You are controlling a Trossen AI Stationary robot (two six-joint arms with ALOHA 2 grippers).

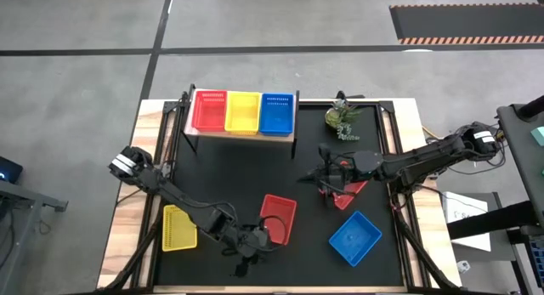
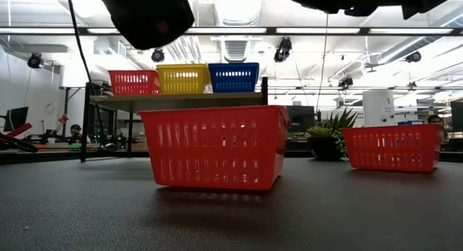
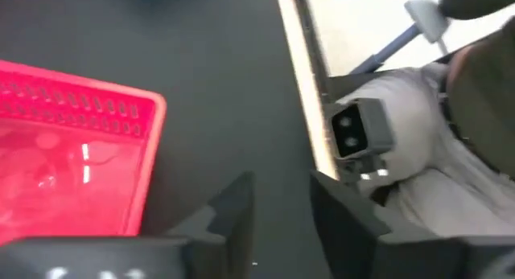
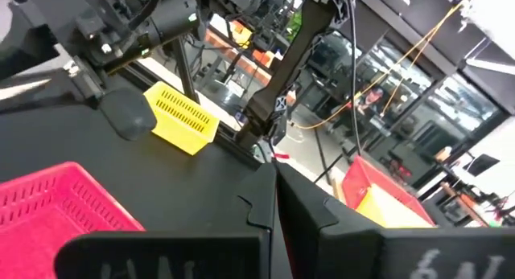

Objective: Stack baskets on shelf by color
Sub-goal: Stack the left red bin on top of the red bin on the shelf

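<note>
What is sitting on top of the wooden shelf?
Three baskets stand side by side on the shelf: red basket, yellow basket, blue basket. Whatever lies under them is covered.

Perforated plastic baskets [image 2: 213, 146], pale-wood shelf [image 1: 242, 135], matt tabletop [image 2: 231, 215]

I see a small green potted plant [image 1: 342, 119] near my black tabletop's [image 1: 246, 172] far edge, and grey floor [image 1: 76, 82] with a striped mat [image 1: 463, 23] beyond.
</note>
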